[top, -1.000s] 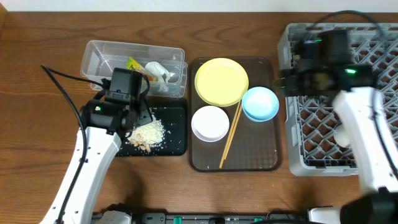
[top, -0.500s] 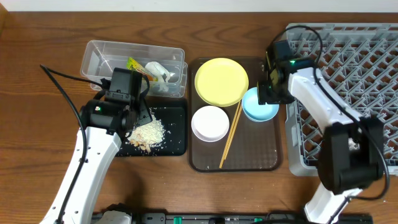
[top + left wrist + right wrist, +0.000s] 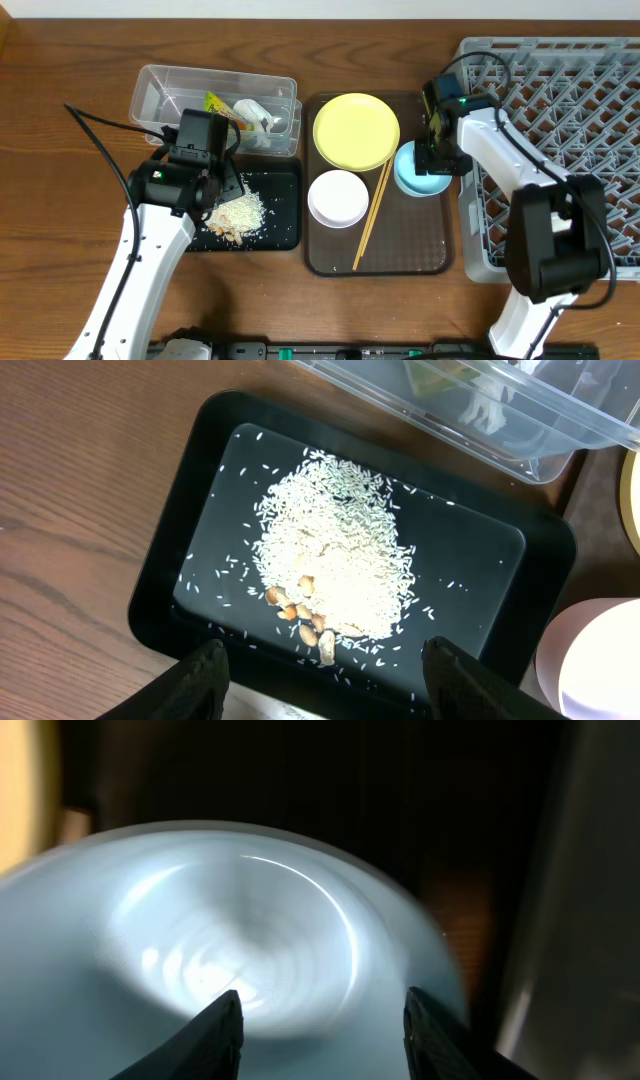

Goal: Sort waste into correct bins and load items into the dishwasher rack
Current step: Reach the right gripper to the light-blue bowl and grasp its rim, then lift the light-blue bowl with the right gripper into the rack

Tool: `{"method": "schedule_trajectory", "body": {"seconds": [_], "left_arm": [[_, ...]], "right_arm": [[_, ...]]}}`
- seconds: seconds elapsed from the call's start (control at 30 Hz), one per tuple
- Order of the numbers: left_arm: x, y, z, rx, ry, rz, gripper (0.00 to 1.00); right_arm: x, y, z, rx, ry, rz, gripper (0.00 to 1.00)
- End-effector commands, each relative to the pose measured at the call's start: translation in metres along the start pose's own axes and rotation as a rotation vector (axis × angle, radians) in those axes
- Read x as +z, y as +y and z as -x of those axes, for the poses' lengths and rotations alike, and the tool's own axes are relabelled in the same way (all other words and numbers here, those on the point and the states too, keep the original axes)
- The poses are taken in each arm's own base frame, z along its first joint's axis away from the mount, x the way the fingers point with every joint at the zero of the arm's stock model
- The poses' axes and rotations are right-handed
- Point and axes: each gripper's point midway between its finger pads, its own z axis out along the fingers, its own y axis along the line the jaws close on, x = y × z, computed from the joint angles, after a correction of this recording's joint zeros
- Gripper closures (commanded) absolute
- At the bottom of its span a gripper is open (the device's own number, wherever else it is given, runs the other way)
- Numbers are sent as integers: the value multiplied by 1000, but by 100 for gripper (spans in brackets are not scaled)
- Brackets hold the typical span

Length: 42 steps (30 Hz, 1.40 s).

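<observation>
Holds right gripper (image 3: 320, 1020) fingers (image 3: 215, 1040) apart over the light blue bowl (image 3: 250, 940) on the brown serving tray (image 3: 400, 250), likely to clamp its rim for the dishwasher rack (image 3: 580, 100), and hangs left gripper (image 3: 325, 660) fingers (image 3: 200, 680), apart too, above rice scraps (image 3: 340, 560) in the black tray (image 3: 150, 595).

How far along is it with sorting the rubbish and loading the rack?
The waste looks sorted: the snack wrapper and tissue lie in the clear tub, the food scraps on the black tray. In hand: the right gripper, open, hovers over the light blue bowl. Left to load into the dishwasher rack: that bowl, the yellow plate, white bowl and chopsticks, all on the serving tray.
</observation>
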Motion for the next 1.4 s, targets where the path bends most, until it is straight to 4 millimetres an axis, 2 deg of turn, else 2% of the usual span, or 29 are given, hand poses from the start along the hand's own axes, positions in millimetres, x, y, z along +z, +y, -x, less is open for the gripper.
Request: {"method": "schedule_trajectory", "body": {"seconds": [0.0,0.1,0.2,0.63,0.67,0.73,0.83,0.9,1.07,1.2,1.37], "left_arm": [[2,4,0,-21,0,15,35],[2,4,0,-21,0,15,35],[2,4,0,-21,0,15,35],[2,4,0,-21,0,15,35],[2,4,0,-21,0,15,35],[2,4,0,-21,0,16,35],[2,4,0,-21,0,16,35],[2,4,0,-21,0,16,35],[2,4,0,-21,0,15,35],[2,4,0,-21,1,13,35],[2,3,0,-21,0,13,35]], "right_arm": [[-56,6,31,-72,-191,25,44],[-73,-2,43,-86,-273,-21,41],[-71,-5,44,-84,-274,-38,41],[5,-2,16,-93,-57,-48,42],[10,-1,14,-94,-40,-41,44],[15,0,10,-95,-20,-33,56],[15,0,6,-88,0,-36,80],[11,-2,4,-84,3,-38,92],[-13,-10,14,-51,-67,-42,99],[-52,-30,29,-11,-185,-76,99],[-115,-57,51,19,-404,-154,99]]}}
